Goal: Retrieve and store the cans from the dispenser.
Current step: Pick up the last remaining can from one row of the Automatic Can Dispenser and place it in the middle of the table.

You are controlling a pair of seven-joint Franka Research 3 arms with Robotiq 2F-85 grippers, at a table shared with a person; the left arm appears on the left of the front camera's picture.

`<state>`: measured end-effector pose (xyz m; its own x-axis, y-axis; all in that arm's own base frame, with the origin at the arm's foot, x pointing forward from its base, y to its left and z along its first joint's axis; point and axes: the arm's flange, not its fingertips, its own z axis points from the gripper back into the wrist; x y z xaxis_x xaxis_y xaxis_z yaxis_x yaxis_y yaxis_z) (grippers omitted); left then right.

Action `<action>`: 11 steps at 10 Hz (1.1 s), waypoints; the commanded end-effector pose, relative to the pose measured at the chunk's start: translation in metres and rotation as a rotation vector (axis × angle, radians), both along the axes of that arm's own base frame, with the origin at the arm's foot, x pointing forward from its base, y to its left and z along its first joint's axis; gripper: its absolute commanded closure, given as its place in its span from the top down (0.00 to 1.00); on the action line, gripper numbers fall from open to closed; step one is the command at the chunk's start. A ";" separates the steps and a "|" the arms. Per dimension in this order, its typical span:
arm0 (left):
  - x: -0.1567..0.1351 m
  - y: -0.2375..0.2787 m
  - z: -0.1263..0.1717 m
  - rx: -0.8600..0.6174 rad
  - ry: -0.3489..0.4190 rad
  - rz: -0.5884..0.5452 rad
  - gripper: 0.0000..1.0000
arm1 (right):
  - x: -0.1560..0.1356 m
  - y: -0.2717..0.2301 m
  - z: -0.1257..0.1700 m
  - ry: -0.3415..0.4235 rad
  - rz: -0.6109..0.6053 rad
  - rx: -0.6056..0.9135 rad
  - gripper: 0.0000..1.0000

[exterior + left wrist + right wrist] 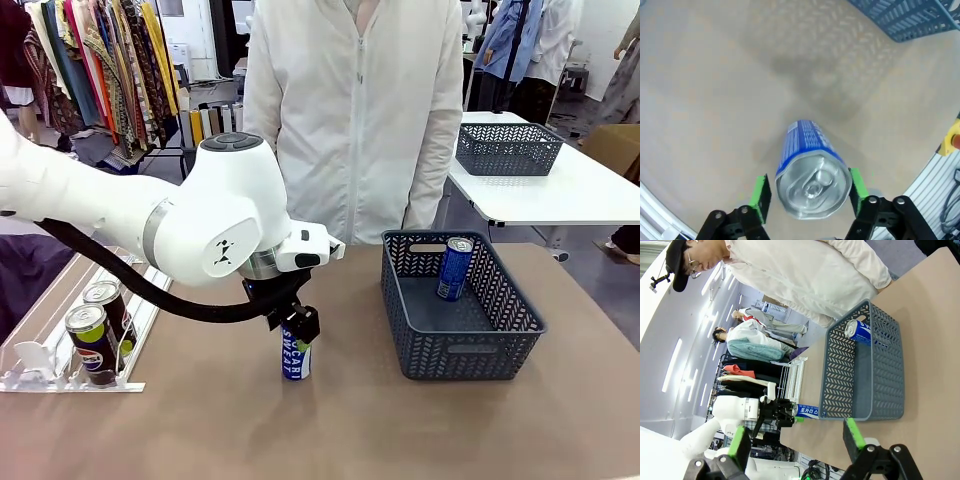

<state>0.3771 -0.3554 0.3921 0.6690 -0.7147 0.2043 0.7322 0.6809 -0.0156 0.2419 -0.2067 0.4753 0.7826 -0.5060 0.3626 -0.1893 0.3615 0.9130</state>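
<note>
While the person (pixel 355 110) is standing at the far edge of the worktop (pixel 300 430), the left arm is reaching in over the middle, and its left pincer (pixel 298 332) is hanging straight down over the Pocari Sweat can (pixel 296 362). That blue-and-white can is standing upright on the worktop, just left of the dark grey basket (pixel 470 360) and well apart from the dispenser (pixel 45 310).

Looking down along the wrist, the silver top is sitting right between the green pads (pixel 760 192). The jaws are standing partly open, one pad on either side of the can. A thin strip of worktop is showing between the can and the pad on picture left, while the other pad is sitting right at the rim, and I cannot tell whether it is touching. So the pincer is bracketing the can, not squeezing it.

Over at the left edge, the dispenser is holding two Pepsi cans (pixel 92 345), standing one behind the other in a lane, the nearer one up against the white front stopper.

Inside the basket, a second blue can (pixel 455 268) is leaning tilted against the far wall.

From its own camera, the right pincer (pixel 796 430) is gaping wide, green pads far apart and gripping nothing, with the basket lying beyond it.
</note>
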 end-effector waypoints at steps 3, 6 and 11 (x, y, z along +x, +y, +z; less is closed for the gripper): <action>-0.013 0.034 0.062 -0.053 -0.010 0.023 1.00 | 0.003 0.001 0.002 -0.037 -0.005 0.011 1.00; -0.023 0.121 0.138 -0.279 0.014 0.069 1.00 | 0.003 0.001 0.002 -0.037 -0.005 0.011 1.00; -0.040 0.394 0.168 -0.883 0.022 0.563 1.00 | 0.003 0.001 0.002 -0.037 -0.005 0.011 1.00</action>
<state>0.3367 0.0171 0.5747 0.8780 -0.0713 0.4734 0.3965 0.6623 -0.6357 0.2421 -0.2073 0.4753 0.7831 -0.5061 0.3614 -0.1881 0.3612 0.9133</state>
